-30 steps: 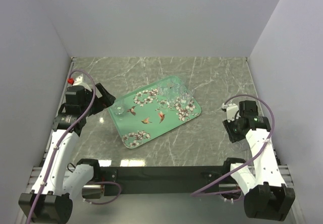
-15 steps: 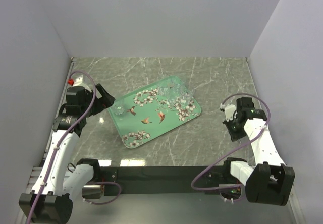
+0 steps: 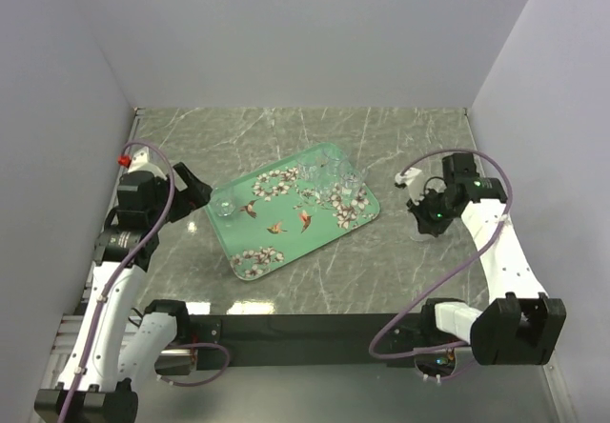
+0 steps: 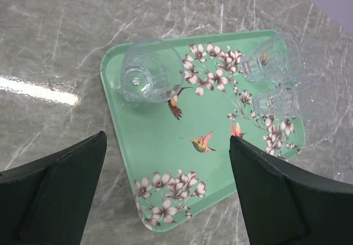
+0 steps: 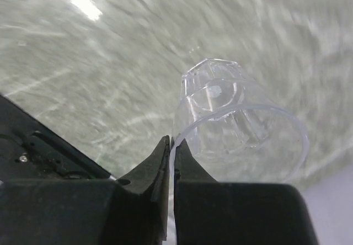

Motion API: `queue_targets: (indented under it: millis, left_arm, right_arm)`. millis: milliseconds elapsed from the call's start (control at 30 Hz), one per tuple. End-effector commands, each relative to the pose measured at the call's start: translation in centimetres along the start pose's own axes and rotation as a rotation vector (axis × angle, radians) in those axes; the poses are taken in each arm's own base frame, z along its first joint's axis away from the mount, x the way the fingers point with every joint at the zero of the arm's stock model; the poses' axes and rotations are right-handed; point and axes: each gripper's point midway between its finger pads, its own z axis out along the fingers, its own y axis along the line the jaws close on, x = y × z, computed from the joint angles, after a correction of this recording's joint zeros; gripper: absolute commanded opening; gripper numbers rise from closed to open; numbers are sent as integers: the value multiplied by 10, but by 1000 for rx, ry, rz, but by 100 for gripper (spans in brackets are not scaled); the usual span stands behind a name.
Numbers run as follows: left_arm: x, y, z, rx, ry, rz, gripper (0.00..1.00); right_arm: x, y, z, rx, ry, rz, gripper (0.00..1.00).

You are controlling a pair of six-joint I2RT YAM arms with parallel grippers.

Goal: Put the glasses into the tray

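Observation:
The mint-green tray [image 3: 286,215] with blossoms and birds lies in the middle of the table. Three clear glasses stand on it: one at its left corner [image 3: 225,206] and two at its far right end [image 3: 335,168] [image 3: 355,192]. In the left wrist view the tray [image 4: 165,140] shows these glasses too [image 4: 150,73] [image 4: 270,60] [image 4: 278,102]. My left gripper [image 3: 197,191] is open and empty, just left of the tray, its jaws wide apart [image 4: 168,165]. My right gripper [image 3: 425,217] is shut on the rim of a fourth clear glass [image 5: 242,126], held right of the tray above the table; its jaws [image 5: 172,143] pinch the glass wall.
The marble table top [image 3: 400,147] is boxed in by white walls at the back and both sides. A black rail [image 3: 305,326] runs along the near edge between the arm bases. Cables loop off both arms.
My right arm has swung left and forward toward the tray with the glass in its jaws. My left gripper has drawn back a little to the left, away from the tray's corner glass.

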Motion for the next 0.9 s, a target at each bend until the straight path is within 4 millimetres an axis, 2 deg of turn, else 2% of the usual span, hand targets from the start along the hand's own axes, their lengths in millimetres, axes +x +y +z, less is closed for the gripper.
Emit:
queue_targets:
  millis: [0, 33, 200, 333, 433, 500, 567, 700, 733, 867]
  left_arm:
    - [-3, 6, -7, -19, -33, 9, 99]
    - [-4, 4, -10, -7, -44, 7, 99]
    - [-4, 4, -16, -5, -59, -8, 100]
    - [-3, 3, -20, 2, -64, -18, 99]
    - [-4, 2, -23, 9, -72, -31, 99]
    - [-3, 2, -24, 11, -73, -41, 99]
    - [-4, 0, -27, 19, -81, -48, 99]
    - [-4, -3, -32, 33, -86, -72, 99]
    - [-4, -3, -33, 36, -88, -75, 99]
    - [-5, -3, -37, 36, -94, -92, 99]
  right_arm:
    - [-34, 20, -6, -89, -101, -238, 0]
    - [-43, 31, -4, -113, -117, -303, 0]
    - [-71, 61, -3, -189, -177, -457, 0]
    - [-86, 75, 5, -229, -186, -563, 0]
    - [-107, 84, 10, -235, -212, -626, 0]
    - [-127, 88, 9, -222, -236, -657, 0]
    - [-142, 83, 15, -191, -224, -674, 0]
    - [-166, 82, 29, -126, -205, -727, 0]
    - [-170, 85, 38, -135, -188, -739, 0]
    - [-191, 81, 52, -100, -183, -723, 0]
